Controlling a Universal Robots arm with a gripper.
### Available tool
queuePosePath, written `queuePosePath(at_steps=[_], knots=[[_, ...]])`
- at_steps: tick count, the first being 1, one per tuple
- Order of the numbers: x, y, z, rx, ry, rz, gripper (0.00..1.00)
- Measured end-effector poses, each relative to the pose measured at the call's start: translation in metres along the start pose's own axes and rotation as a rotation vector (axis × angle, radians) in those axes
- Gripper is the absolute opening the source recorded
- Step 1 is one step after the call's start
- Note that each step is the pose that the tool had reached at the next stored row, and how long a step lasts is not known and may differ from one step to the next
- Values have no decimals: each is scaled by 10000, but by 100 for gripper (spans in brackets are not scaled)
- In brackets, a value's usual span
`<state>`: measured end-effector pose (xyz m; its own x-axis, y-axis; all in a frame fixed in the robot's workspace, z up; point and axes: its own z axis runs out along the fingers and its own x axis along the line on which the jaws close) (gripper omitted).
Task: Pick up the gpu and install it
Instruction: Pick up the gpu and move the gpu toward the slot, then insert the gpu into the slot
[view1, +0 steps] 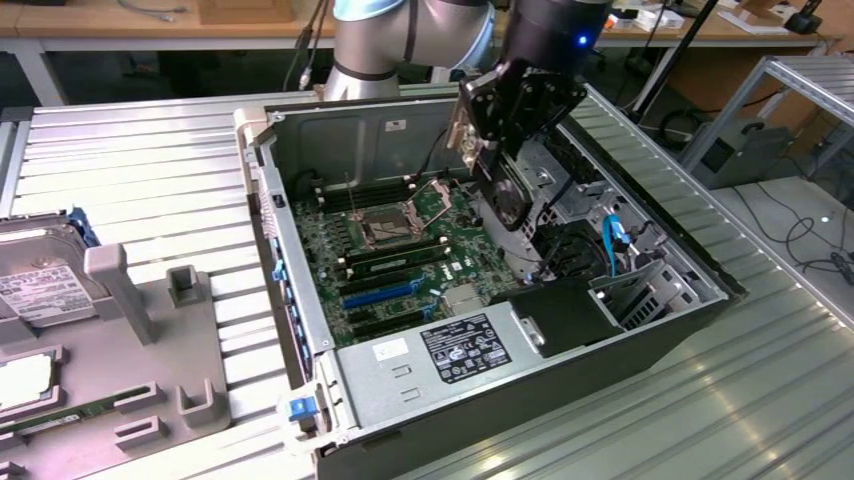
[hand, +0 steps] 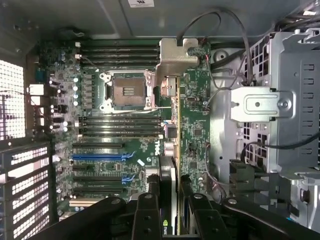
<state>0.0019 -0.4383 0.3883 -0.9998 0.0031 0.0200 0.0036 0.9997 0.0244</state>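
Note:
The gpu (view1: 505, 205) hangs edge-down over the open computer case (view1: 441, 385), its silver bracket toward the case's back wall. My gripper (view1: 518, 135) is shut on the card's upper edge. In the wrist view the gpu (hand: 170, 100) appears edge-on as a thin strip over the green motherboard (hand: 197, 125), with its bracket (hand: 172, 57) beside the CPU socket (hand: 125, 90). My gripper (hand: 170, 205) clamps it with one of the fingers (hand: 149, 212) on either face. The blue expansion slots (hand: 97, 156) lie off to one side of the card, apart from it.
A silver drive cage (hand: 260, 105) and loose cables (hand: 245, 45) stand close beside the card. The power supply (view1: 461, 350) fills the case's near end. At the exterior view's left, a grey fixture (view1: 174, 300) carries a hard drive (view1: 40, 290) and a memory stick (view1: 54, 420).

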Motion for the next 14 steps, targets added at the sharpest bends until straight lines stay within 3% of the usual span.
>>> queuePosePath(at_steps=[2,14], knots=[[-9,-3,48,-1,11,-11,27],[-9,-4,49,2,13,-75,27]])
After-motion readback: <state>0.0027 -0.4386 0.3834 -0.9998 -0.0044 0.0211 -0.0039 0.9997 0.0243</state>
